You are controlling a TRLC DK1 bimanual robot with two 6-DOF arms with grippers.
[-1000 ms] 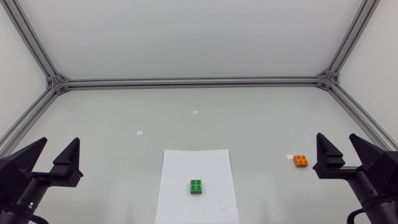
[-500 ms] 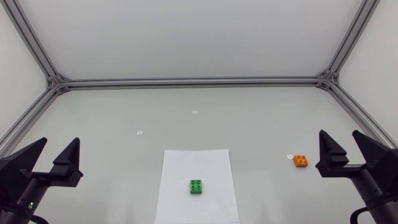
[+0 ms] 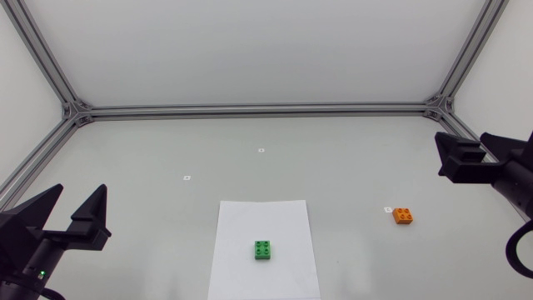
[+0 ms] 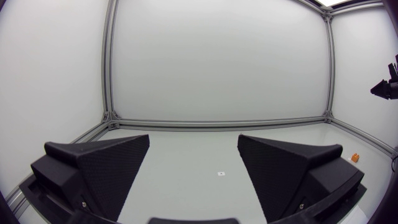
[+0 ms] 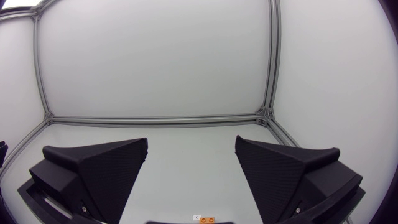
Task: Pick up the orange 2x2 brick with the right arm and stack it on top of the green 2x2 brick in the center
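So, looks like the approach: right end effector [image 5: 191, 139] wide open, empty, needs lowering onto the orange 2x2 brick [image 3: 403, 215].

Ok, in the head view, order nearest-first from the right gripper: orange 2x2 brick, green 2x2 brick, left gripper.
1. Orange 2x2 brick, right side, nearest the right gripper.
2. Green 2x2 brick, centre.
3. Left gripper, far left.

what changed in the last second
The right end effector shifted up the head view, from beside the orange brick to above or beyond it, open and empty. The left end effector, the orange brick and the green brick on its white sheet stayed put.
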